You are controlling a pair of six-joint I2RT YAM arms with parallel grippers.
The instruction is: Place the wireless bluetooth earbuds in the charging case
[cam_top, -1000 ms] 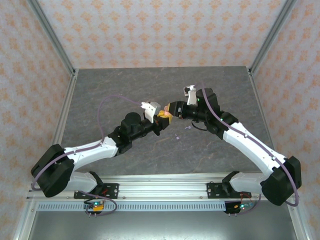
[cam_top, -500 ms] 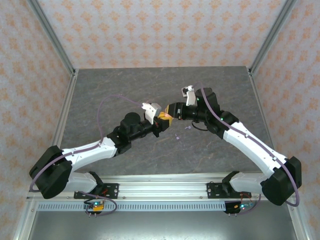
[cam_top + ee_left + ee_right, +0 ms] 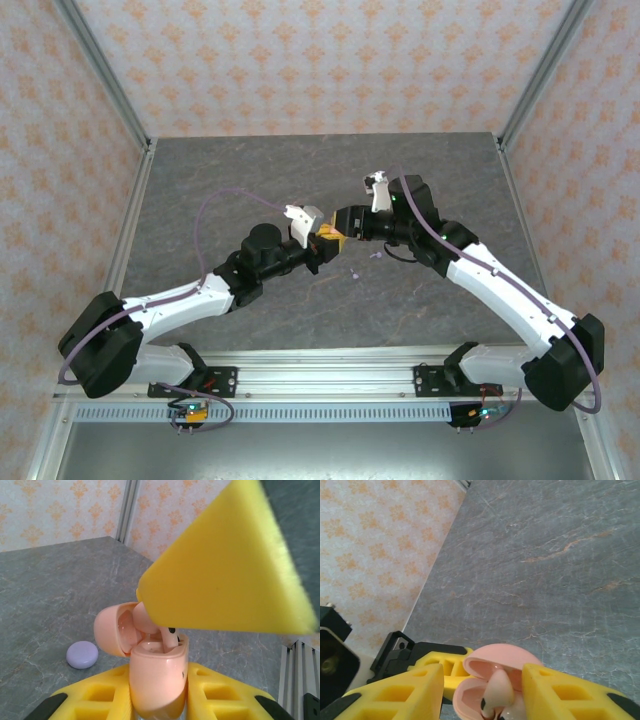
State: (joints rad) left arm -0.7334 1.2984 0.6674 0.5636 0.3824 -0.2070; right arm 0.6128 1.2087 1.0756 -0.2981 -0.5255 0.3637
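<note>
Widening since before, the right tool [image 3: 482, 680] is releasing a pink earbud [image 3: 497, 689] into the case [image 3: 159, 672] gripped by the left tool [image 3: 157, 705]; lavender earbuds [image 3: 378, 255] are still waiting.

You have two arms of one build: the left arm [image 3: 175, 300] and right arm [image 3: 500, 285] wear white shells on the long links, with black housings at the joints and shoulders. A thin lavender cable [image 3: 240, 192] loops along each. A small white camera block [image 3: 300, 213] sits at each wrist. On your right gripper [image 3: 482, 680] the fingers [image 3: 395, 692] are bright yellow, with rectangular pockets moulded in and black mounts; your left gripper [image 3: 159, 695] matches.
</note>
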